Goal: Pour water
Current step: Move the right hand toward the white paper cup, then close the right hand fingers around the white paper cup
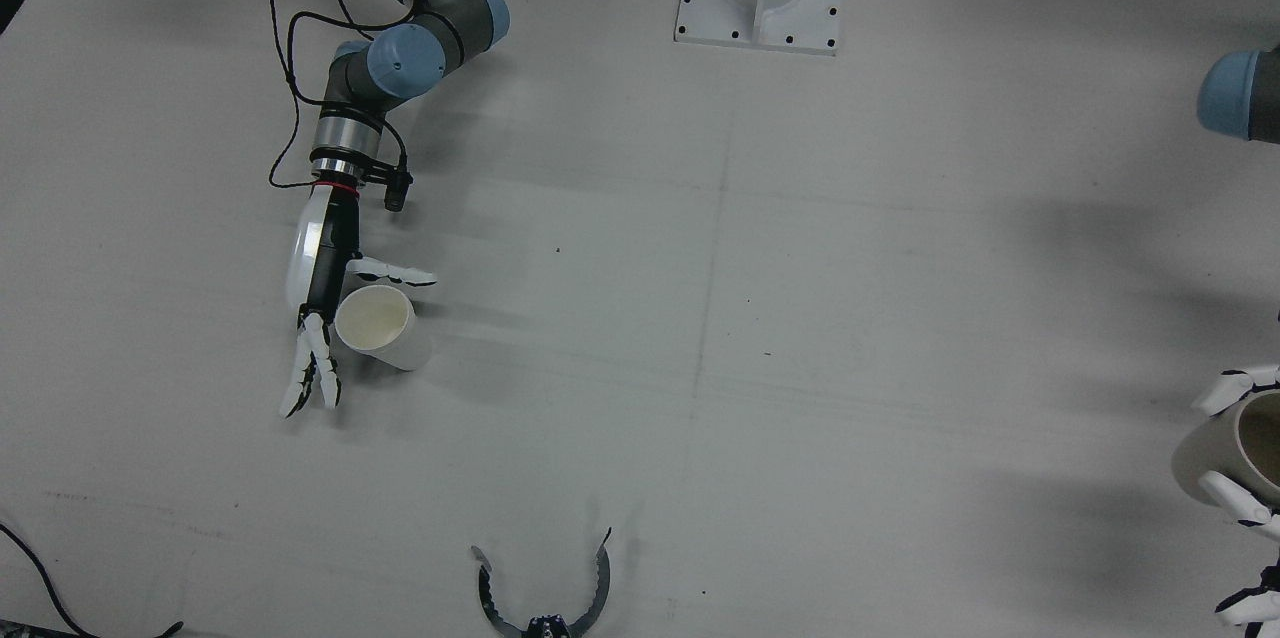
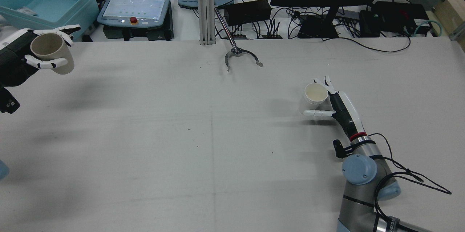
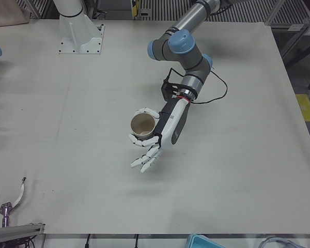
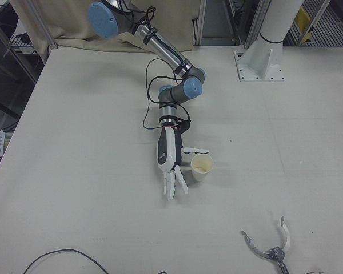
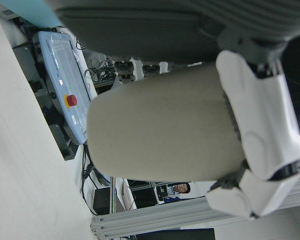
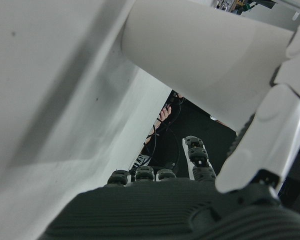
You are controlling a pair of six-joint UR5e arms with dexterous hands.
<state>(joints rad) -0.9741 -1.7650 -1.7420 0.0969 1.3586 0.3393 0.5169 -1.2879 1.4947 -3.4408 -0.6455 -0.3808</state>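
While my left hand (image 3: 163, 130) grips the tan cup (image 3: 143, 125) aloft, fingers (image 3: 144, 159) wrapped round it, the white cup (image 1: 378, 323) stands on the tabletop (image 1: 700, 318) between my right hand's (image 1: 318, 318) spread, unclosed fingers (image 1: 312, 373), so I should close gently around it before pouring.

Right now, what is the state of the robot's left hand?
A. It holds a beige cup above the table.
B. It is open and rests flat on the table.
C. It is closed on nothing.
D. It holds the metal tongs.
A: in the rear view the left hand has its fingers wrapped around the beige cup, lifted clear of the table.
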